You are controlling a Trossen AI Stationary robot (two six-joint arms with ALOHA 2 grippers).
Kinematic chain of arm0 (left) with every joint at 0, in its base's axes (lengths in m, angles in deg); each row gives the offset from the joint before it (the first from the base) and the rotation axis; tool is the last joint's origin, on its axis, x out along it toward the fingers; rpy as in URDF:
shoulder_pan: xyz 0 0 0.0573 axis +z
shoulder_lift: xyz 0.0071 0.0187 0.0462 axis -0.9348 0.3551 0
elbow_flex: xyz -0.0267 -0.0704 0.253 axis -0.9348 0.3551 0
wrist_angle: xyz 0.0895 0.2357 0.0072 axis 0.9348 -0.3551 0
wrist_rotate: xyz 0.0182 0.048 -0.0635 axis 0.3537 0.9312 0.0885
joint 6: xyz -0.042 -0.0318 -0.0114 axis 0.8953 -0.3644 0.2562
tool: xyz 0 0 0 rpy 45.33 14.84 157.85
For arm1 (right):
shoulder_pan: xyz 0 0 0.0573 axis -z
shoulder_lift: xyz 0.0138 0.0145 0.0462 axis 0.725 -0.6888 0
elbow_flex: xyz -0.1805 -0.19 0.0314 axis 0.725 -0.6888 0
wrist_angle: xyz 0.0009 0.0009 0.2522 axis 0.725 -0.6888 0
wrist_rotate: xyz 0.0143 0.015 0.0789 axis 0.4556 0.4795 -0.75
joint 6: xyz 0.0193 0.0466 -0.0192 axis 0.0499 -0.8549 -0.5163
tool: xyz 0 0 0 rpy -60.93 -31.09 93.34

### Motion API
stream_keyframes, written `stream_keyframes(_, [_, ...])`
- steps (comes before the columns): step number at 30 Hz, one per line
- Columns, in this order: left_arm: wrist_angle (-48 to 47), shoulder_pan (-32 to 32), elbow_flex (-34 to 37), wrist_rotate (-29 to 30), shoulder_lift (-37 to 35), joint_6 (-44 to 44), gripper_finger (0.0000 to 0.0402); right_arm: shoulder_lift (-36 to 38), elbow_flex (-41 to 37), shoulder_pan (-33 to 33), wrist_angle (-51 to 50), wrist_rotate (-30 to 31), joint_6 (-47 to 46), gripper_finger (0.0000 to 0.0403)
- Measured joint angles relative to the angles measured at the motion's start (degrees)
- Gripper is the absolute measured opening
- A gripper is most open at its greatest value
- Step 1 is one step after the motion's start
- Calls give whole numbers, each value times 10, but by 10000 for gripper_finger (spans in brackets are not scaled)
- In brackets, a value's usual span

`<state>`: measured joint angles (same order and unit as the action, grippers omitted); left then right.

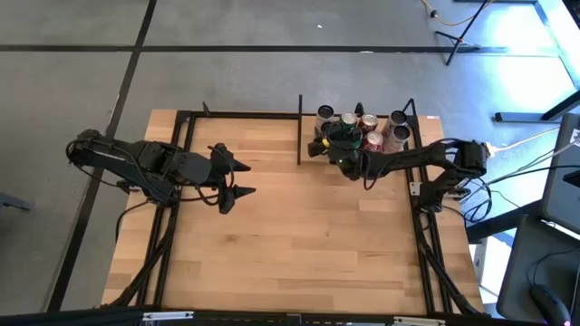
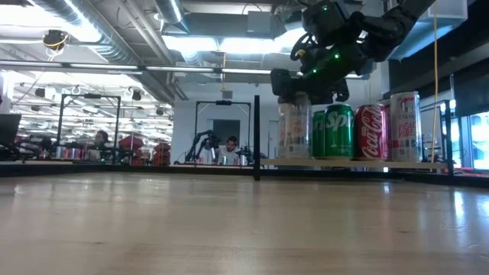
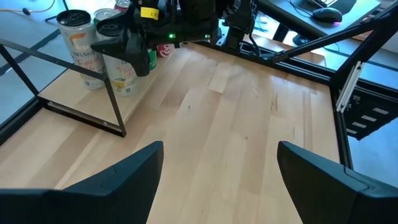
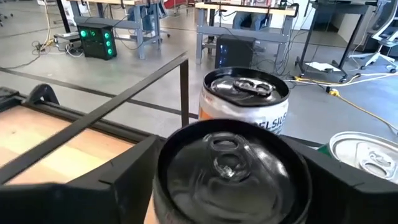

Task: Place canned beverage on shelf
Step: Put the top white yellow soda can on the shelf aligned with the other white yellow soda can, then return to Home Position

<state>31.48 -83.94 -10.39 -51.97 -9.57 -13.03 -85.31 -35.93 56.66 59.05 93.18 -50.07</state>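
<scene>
On the shelf (image 2: 359, 163), a green can (image 2: 338, 131) shows the letters "Sp", and the red can (image 2: 371, 132) just beside it carries Coca-Cola script. In the right wrist view, a white-and-orange can (image 4: 245, 102) bears the partial lettering "LSIU".

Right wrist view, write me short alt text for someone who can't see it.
The right gripper straddles a black-topped can from above, a dark finger on each side. Behind it stands a white-and-orange can inside the shelf's black bar.
</scene>
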Motion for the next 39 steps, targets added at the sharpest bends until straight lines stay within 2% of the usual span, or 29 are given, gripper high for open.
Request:
stream_keyframes(7, [6,0,0,1,0,0,308,10,0,-3,-3,-1,0,312])
stream_keyframes(11, [11,0,0,1,0,0,308,46,0,-6,-3,-1,26,312])
stream_keyframes(15, [12,0,0,0,0,3,308,97,0,-16,-6,-29,69,313])
stream_keyframes(18, [16,-1,0,-1,0,5,308,144,0,-32,-7,-88,92,313])
stream_keyframes(20, [21,0,0,9,1,13,307,177,0,-45,-6,-155,77,313])
stream_keyframes(24, [20,8,0,16,10,-38,290,237,1,-59,-37,-361,32,294])
stream_keyframes(27, [19,31,0,-41,12,-80,255,287,1,-61,-104,-489,15,247])
stream_keyframes(30, [21,69,10,-108,11,-124,196,341,1,-60,-186,-550,19,172])
stream_keyframes(33, [31,117,36,-196,1,-169,121,392,1,-60,-267,-558,46,83])
stream_keyframes(35, [77,144,61,-235,-19,-184,69,429,-3,-60,-308,-555,65,27])
stream_keyframes(37, [127,165,93,-253,-45,-186,25,465,-16,-61,-313,-551,77,12])
stream_keyframes(39, [173,177,121,-228,-71,-175,8,501,-37,-61,-313,-541,77,28])
